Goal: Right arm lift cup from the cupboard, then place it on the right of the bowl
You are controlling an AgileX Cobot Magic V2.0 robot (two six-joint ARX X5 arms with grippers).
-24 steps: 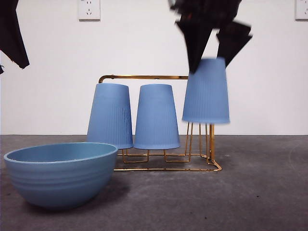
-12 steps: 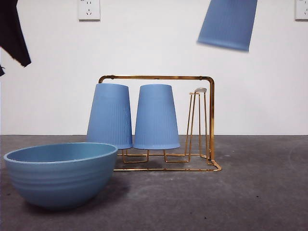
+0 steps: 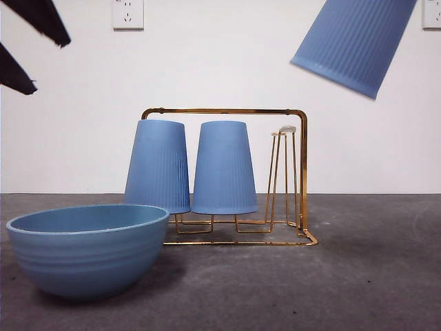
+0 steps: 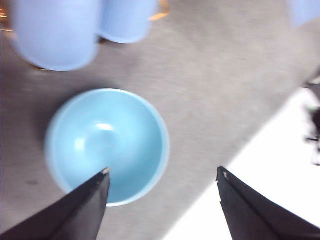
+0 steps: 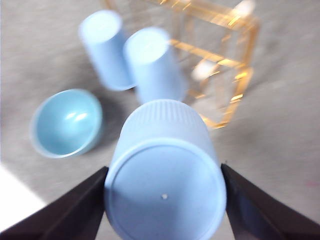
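My right gripper [image 5: 165, 200] is shut on a ribbed periwinkle cup [image 5: 165, 165], held upside down and tilted high in the air. In the front view the cup [image 3: 355, 41] hangs at the top right, above and right of the gold wire cupboard [image 3: 227, 110]; the gripper itself is out of frame there. Two more cups [image 3: 157, 165] [image 3: 223, 167] stand inverted on the cupboard; its right prong [image 3: 284, 172] is bare. The teal bowl [image 3: 86, 245] sits at the front left. My left gripper [image 4: 162, 172] is open, high above the bowl [image 4: 107, 145].
Bare grey tabletop [image 3: 365, 276] lies right of the bowl and in front of the cupboard. A white wall with power outlets [image 3: 127, 14] stands behind. The left gripper's black fingertips [image 3: 41, 21] show at the front view's top left.
The cup was lifted off the right prong, rose clear of the cupboard, and now tilts more and sits nearer the camera. The left gripper's fingers shifted at the top left.
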